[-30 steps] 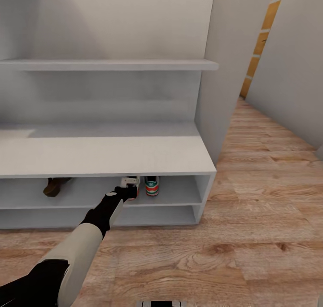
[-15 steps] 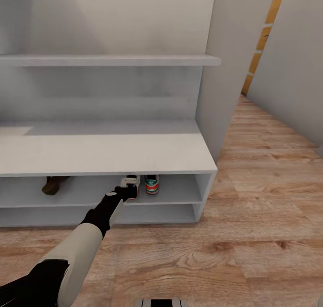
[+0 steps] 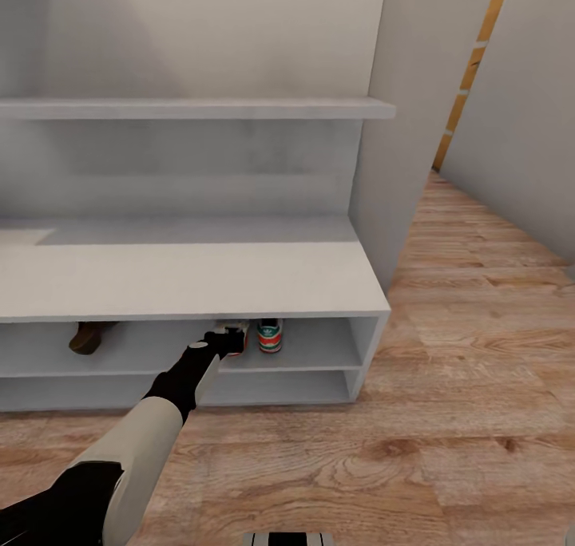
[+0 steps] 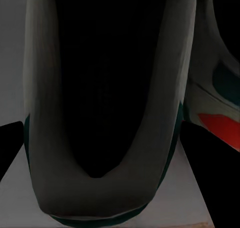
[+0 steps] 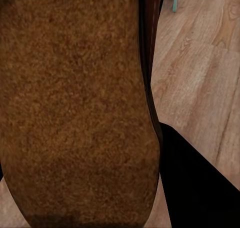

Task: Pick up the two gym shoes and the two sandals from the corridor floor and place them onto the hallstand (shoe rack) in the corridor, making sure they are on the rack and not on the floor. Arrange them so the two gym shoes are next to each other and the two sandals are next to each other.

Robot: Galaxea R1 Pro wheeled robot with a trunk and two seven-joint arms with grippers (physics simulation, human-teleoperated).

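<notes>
My left gripper (image 3: 230,341) reaches into the upper open level of the pale grey hallstand (image 3: 184,278), shut on a white gym shoe (image 3: 237,330). The left wrist view looks into that shoe's dark opening (image 4: 165,88), with black fingers (image 4: 10,143) at either side. The second gym shoe (image 3: 270,335) (image 4: 220,78) stands on the same shelf, close beside the held one. A dark brown sandal (image 3: 86,336) lies on that level at the far left. In the right wrist view, another sandal's brown sole (image 5: 75,103) sits right against the camera above the corridor floor (image 5: 200,63), beside a black finger (image 5: 195,188).
A long shelf (image 3: 192,108) runs above the hallstand's flat top. A tall grey panel (image 3: 391,147) closes its right end. Wood plank floor (image 3: 447,418) spreads in front and to the right, leading to a gap with an orange wall (image 3: 471,59). A thin teal object (image 5: 175,0) stands on the floor.
The head camera has shifted a little, so the hallstand sits slightly lower in the picture. My left gripper stays at the shelf with the gym shoe.
</notes>
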